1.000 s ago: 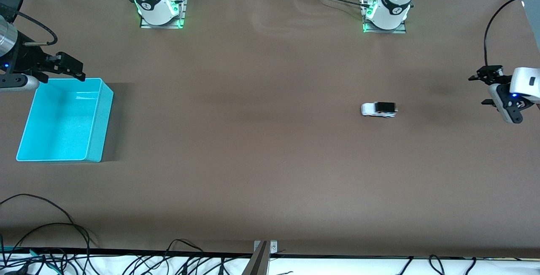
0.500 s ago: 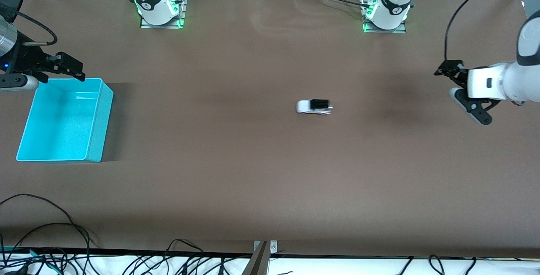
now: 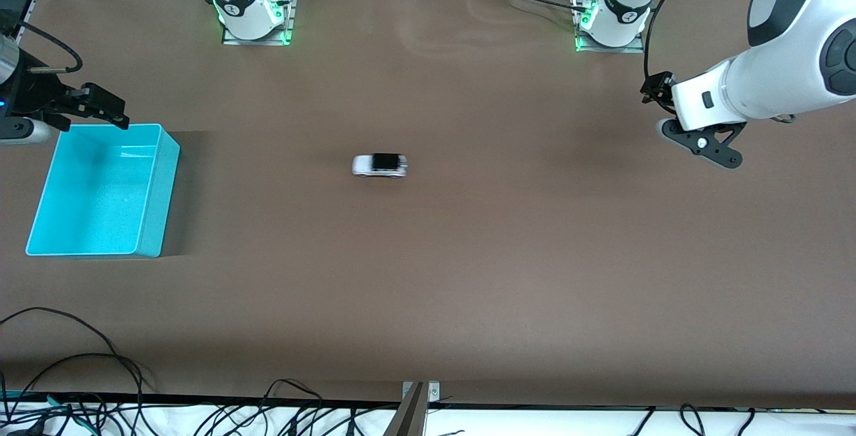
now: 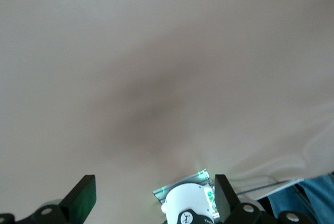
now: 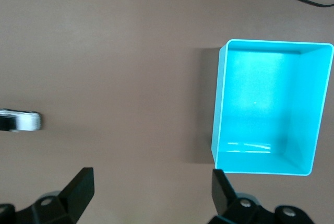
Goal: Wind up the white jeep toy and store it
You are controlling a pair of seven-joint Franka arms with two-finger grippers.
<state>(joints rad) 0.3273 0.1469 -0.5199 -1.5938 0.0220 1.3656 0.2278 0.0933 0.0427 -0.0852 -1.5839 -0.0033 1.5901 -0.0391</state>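
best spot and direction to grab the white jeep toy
Grip the white jeep toy across its narrow body at the black roof section, coming straight down from above. It sits upright on the table, lengthwise toward the turquoise bin, so its long flat sides suit a pincer's fingers.

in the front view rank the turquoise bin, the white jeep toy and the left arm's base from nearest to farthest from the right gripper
1. Turquoise plastic bin: at the right arm's end of the table, right by the open right gripper, which is over its rim.
2. Small white jeep toy with black roof: mid-table.
3. Left arm's white round base: along the table's top edge.
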